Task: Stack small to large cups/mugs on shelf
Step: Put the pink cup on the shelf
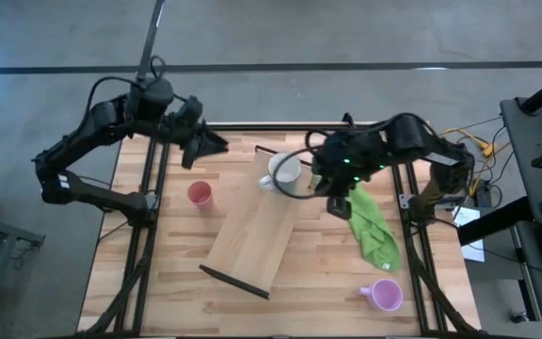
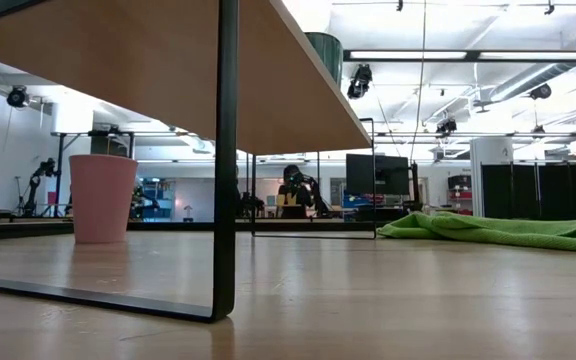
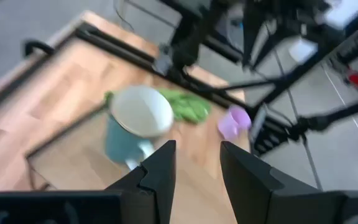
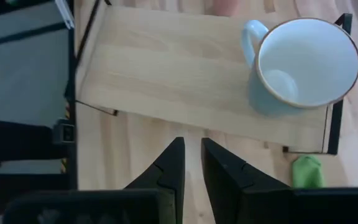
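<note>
The pale mug [image 1: 285,171] stands upright on the far end of the light-wood shelf [image 1: 252,231], its handle toward the table's left; it also shows in the right wrist view [image 4: 303,62] and the left wrist view [image 3: 138,121]. The salmon cup [image 1: 200,195] stands on the table left of the shelf. The lilac mug [image 1: 384,295] lies near the table's near right corner. My right gripper [image 1: 327,193] [image 4: 192,165] hovers just right of the shelf, open by a narrow gap. My left gripper [image 1: 215,146] [image 3: 197,168] is open, above the far left of the table.
A green cloth [image 1: 374,231] lies crumpled on the table right of the shelf, under my right arm. The shelf stands on thin black end frames [image 2: 226,160], with the plank raised off the table. Bare tabletop [image 1: 158,273] lies to the near left.
</note>
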Robot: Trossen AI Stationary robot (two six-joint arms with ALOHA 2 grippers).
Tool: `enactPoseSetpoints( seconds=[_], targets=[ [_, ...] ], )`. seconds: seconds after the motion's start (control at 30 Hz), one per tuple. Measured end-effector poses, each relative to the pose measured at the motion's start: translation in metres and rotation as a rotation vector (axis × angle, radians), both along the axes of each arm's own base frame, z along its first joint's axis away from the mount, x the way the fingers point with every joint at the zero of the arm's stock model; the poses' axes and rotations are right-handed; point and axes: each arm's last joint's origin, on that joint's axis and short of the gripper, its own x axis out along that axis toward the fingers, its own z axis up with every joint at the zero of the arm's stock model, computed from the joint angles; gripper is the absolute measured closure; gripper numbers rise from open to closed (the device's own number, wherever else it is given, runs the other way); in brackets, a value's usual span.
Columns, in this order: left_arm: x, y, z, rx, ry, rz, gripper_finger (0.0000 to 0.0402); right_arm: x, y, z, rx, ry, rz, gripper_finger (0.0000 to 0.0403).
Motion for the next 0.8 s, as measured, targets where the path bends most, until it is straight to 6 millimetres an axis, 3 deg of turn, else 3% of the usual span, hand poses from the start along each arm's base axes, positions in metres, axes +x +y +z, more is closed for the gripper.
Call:
enactPoseSetpoints(
  seconds=[0.33,0.63,0.8],
  targets=[
    [0.007,-0.036,-0.018,-0.119,0.204,-0.102,0.0291,-0.006,0.003,0.004,-0.011,-0.023,-0.227,0.0355],
    [0.014,-0.056,-0.031,-0.128,0.342,-0.197,0.0291,0.015,0.011,-0.013,-0.002,0.038,-0.240,0.0355],
    [0.008,-0.056,-0.042,-0.128,0.470,-0.135,0.0291,0.022,0.027,-0.020,0.005,0.066,-0.210,0.0355]
  ],
)
